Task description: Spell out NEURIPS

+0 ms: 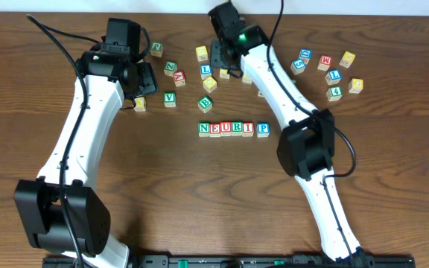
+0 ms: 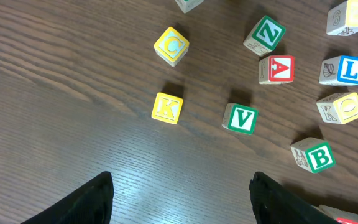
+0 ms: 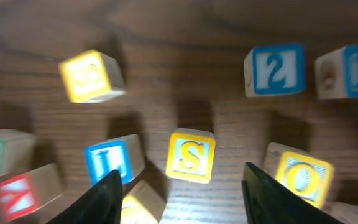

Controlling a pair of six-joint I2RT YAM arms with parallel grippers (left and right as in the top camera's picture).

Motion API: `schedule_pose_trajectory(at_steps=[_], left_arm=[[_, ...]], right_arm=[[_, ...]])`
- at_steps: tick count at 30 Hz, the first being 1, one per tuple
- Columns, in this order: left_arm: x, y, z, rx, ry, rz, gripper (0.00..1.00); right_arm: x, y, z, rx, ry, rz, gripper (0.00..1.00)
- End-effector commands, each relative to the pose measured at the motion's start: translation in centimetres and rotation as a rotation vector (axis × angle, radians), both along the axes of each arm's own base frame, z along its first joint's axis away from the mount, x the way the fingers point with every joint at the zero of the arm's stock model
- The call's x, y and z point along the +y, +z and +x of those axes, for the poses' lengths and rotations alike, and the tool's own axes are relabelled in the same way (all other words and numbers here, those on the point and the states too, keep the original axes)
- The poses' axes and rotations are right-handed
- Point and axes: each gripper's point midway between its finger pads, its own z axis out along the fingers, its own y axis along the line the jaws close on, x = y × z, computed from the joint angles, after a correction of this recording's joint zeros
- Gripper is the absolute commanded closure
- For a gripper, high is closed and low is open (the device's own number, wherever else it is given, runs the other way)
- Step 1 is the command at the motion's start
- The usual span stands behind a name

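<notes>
The left gripper [image 2: 182, 190] is spread wide, holding nothing, K cube [image 2: 166, 107] at its 12 o'clock. The N-E-U-R-I-P row [image 1: 233, 129] sits mid-table. At the row's 12 o'clock the right gripper [image 3: 182, 186] is spread over the yellow S cube [image 3: 191, 155], maybe not touching; it's blurry.
</notes>
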Motion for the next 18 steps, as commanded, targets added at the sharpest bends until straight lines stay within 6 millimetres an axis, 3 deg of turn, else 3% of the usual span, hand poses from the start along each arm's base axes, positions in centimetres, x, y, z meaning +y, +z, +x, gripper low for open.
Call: schedule_pose_trajectory(at_steps=[1,18], left_arm=[[0.1,0.2,0.2,-0.001,-0.009,0.004,0.3],[0.1,0.2,0.2,-0.001,-0.009,0.003,0.31]], right_arm=[[0.2,-2.5,0.2,0.019,-0.018,-0.016,0.46],[0.1,-6.1,0.4,0.049,-0.022,-0.036,0.56]])
